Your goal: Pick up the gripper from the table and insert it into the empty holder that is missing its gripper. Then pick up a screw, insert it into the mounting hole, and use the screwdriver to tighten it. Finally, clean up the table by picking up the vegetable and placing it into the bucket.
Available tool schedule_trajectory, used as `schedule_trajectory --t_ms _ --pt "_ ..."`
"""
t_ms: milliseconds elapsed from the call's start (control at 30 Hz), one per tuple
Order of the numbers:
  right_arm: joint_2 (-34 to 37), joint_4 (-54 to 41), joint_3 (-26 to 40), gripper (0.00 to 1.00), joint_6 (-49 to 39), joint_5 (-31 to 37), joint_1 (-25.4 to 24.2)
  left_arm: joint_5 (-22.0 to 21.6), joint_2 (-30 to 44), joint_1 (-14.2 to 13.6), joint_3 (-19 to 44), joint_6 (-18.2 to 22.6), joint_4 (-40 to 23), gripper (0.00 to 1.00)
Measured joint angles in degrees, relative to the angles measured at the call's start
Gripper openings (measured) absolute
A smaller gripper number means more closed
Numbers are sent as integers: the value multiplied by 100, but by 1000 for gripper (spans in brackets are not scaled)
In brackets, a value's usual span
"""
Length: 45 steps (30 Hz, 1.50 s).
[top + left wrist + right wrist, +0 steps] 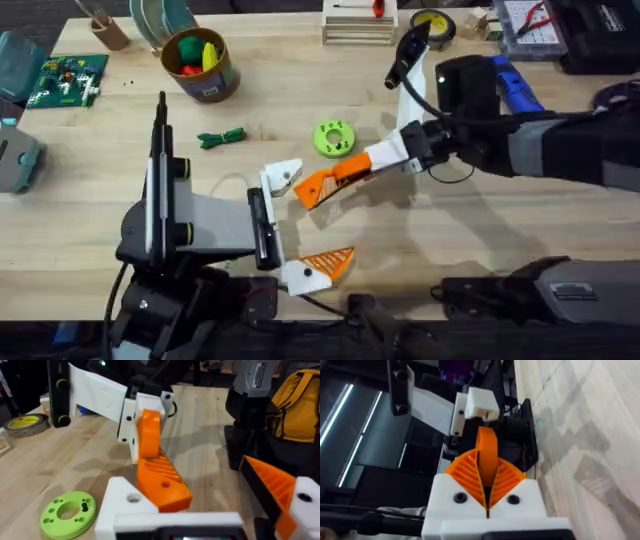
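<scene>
The first step is in hand: fitting the gripper [322, 184] into the holder [281, 177]. The right claw [350, 172] is clamped on the gripper, its two orange pads pressed against the wedge's sides in the right wrist view, and it carries the wedge low over the tabletop [480, 250], just beside the holder and pointing at it. The holder is the bare white finger of the left claw [290, 225], which lies on its side with fingers apart; its other finger [318, 268] wears its orange wedge. In the left wrist view the gripper [161, 482] sits close against the holder [125, 502], though I cannot tell whether it has begun to seat.

The next move, as I judge it, calls for a straight push toward the holder with the wedge square to its face, so the screw holes line up. A skewed entry could jam it.

The rest waits. The green disc [334, 138] lies just beyond the holder. The vegetable [221, 138] lies farther left of it, the bucket [203, 65] beyond that, and the screwdriver [516, 88] well off to the right.
</scene>
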Motion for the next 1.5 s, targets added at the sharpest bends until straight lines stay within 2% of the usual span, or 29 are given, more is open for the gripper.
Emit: schedule_trajectory --t_ms 300,700,1033,1333,1500 --pt "0 453 166 7 513 135 35 -28 0 0 0 2 -2 993" --pt "-1 510 168 7 817 179 61 -167 -1 0 0 0 -7 992" --pt "0 543 192 7 1115 560 132 -315 0 2 -2 -20 -39 994" --pt "-2 587 254 7 1582 915 449 -498 0 7 -4 -42 -16 993" --pt "-7 1008 262 7 1877 1310 602 -665 0 7 -4 -48 5 993"
